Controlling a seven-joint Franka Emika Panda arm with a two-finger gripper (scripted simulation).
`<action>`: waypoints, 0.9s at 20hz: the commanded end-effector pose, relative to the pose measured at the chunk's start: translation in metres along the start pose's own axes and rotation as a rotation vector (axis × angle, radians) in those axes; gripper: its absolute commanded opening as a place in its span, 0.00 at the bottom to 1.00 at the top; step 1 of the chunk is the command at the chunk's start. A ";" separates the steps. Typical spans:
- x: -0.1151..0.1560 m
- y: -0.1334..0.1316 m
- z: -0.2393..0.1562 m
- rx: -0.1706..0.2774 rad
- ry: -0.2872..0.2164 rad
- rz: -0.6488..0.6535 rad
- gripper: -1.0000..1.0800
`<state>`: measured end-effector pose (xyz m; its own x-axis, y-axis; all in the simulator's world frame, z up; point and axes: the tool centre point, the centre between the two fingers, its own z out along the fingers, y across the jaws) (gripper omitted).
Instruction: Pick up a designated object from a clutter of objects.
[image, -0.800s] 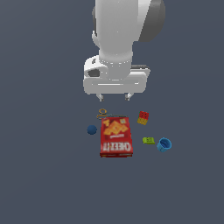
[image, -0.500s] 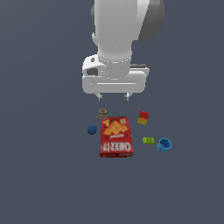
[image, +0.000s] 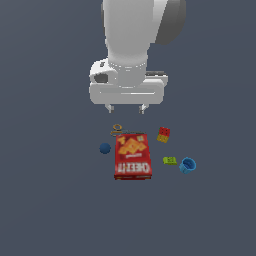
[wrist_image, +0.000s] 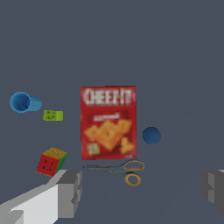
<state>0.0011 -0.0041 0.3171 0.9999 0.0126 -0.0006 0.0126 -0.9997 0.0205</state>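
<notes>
The puzzle cube (image: 163, 134), small with red, green and yellow-orange gridded faces, lies on the floor at the exterior view's right of the red cracker box (image: 132, 156). It also shows in the wrist view (wrist_image: 51, 161), close to one finger (wrist_image: 70, 192). My gripper (image: 127, 109) hangs open and empty above the far end of the clutter, over the scissors (image: 118, 130); in the wrist view the gripper (wrist_image: 142, 190) has its jaws wide apart. It is apart from the cube, which lies to its right in the exterior view.
A blue ball (image: 104, 148) lies left of the box. A small green block (image: 169, 160) and an upright blue cup (image: 188, 165) are to its right. The scissors (wrist_image: 118, 168) have orange ring handles. The floor is plain dark grey.
The gripper has drifted slightly toward the exterior view's left, still open. No object has moved.
</notes>
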 end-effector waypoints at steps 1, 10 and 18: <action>0.000 -0.004 0.005 -0.003 -0.001 -0.020 0.96; -0.003 -0.038 0.050 -0.025 -0.004 -0.220 0.96; -0.022 -0.096 0.121 -0.040 -0.007 -0.563 0.96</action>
<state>-0.0165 0.0770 0.2087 0.8766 0.4806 -0.0258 0.4813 -0.8749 0.0536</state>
